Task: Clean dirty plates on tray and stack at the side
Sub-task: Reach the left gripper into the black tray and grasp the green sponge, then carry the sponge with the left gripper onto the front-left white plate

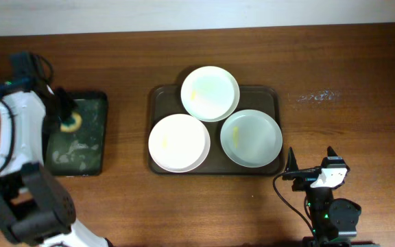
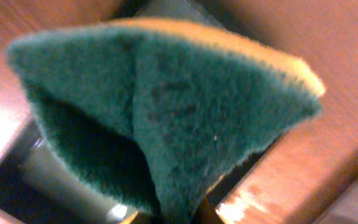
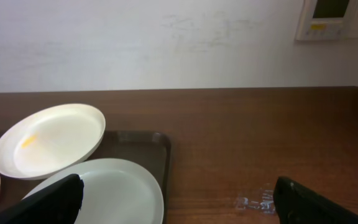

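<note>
The wooden table (image 1: 334,62) carries the brown tray (image 1: 162,97) at mid-frame in the overhead view, its long axis running left to right. All three plates lie on it. One plate (image 1: 210,93) sits at the top with a yellow smear, one (image 1: 178,143) at lower left, and one (image 1: 251,138) at lower right with a smear near its left edge. The top plate's rim appears to overlap the two below.

Well apart, at the left edge of the frame, is the smaller black tray (image 1: 88,151), wet and streaked. Above it the left fingers (image 1: 64,110) pinch the green-and-yellow sponge (image 2: 166,106) into a fold, so the sponge is grasped. From there the plates lie to the right, with the lower-left plate nearest and only bare table between.

The right fingers (image 3: 319,202) are spread wide and hold nothing. They hover just right of the tray's lower right corner, closest to the lower-right plate. This arm is probably the one to steady or lift the plate.

A small wet patch (image 1: 314,96) glints right of the tray.
</note>
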Available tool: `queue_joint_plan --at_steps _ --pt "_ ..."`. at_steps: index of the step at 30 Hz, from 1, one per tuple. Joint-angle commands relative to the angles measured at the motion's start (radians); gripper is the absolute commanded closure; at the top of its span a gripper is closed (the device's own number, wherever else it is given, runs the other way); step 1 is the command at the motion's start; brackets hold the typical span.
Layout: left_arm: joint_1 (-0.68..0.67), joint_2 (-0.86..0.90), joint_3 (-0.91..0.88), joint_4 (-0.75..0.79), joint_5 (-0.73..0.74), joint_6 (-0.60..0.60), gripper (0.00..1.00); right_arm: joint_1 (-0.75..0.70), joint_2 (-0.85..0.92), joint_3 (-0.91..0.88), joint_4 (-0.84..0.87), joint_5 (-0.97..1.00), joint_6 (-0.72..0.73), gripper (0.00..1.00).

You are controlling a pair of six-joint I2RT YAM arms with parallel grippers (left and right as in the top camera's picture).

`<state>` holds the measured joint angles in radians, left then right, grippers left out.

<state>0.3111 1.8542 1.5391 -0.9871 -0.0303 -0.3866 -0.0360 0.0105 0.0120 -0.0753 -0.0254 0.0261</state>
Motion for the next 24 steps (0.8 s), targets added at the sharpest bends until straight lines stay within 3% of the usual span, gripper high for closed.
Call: queue_joint_plan --at_steps 1,4,6,8,11,13,15,18,20,22,24 --pt "0.007 0.058 -0.083 0.036 0.008 0.061 1.0 -0.005 -0.005 -0.006 -0.004 0.004 0.004 0.02" --pt "0.006 -0.007 0.192 -0.19 0.07 0.069 1.0 -0.005 -0.005 -0.006 -0.004 0.004 0.004 0.02" --pt "0.003 -0.058 0.277 -0.228 0.093 0.069 1.0 -0.005 -0.005 -0.006 -0.004 0.004 0.004 0.02" --pt "-0.003 -0.051 0.211 -0.196 0.003 0.069 1.0 -0.005 -0.005 -0.006 -0.004 0.004 0.004 0.02" --pt "0.002 0.011 -0.123 0.066 -0.004 0.07 1.0 -0.005 -0.005 -0.006 -0.004 0.004 0.004 0.02" --pt "0.028 0.025 -0.15 0.068 -0.012 0.07 1.0 -0.005 -0.005 -0.006 -0.004 0.004 0.004 0.02" --pt "0.039 -0.016 -0.057 -0.026 -0.008 0.07 1.0 -0.005 -0.005 -0.006 -0.004 0.004 0.004 0.02" --pt "0.035 -0.13 0.201 -0.26 0.293 0.069 1.0 -0.005 -0.005 -0.006 -0.004 0.004 0.004 0.02" --pt "0.008 -0.199 0.215 -0.33 0.396 0.069 1.0 -0.005 -0.005 -0.006 -0.004 0.004 0.004 0.02" --pt "-0.075 -0.212 0.212 -0.436 0.378 0.075 1.0 -0.005 -0.005 -0.006 -0.004 0.004 0.004 0.02" --pt "-0.209 -0.209 0.146 -0.447 0.377 0.117 1.0 -0.005 -0.005 -0.006 -0.004 0.004 0.004 0.02"
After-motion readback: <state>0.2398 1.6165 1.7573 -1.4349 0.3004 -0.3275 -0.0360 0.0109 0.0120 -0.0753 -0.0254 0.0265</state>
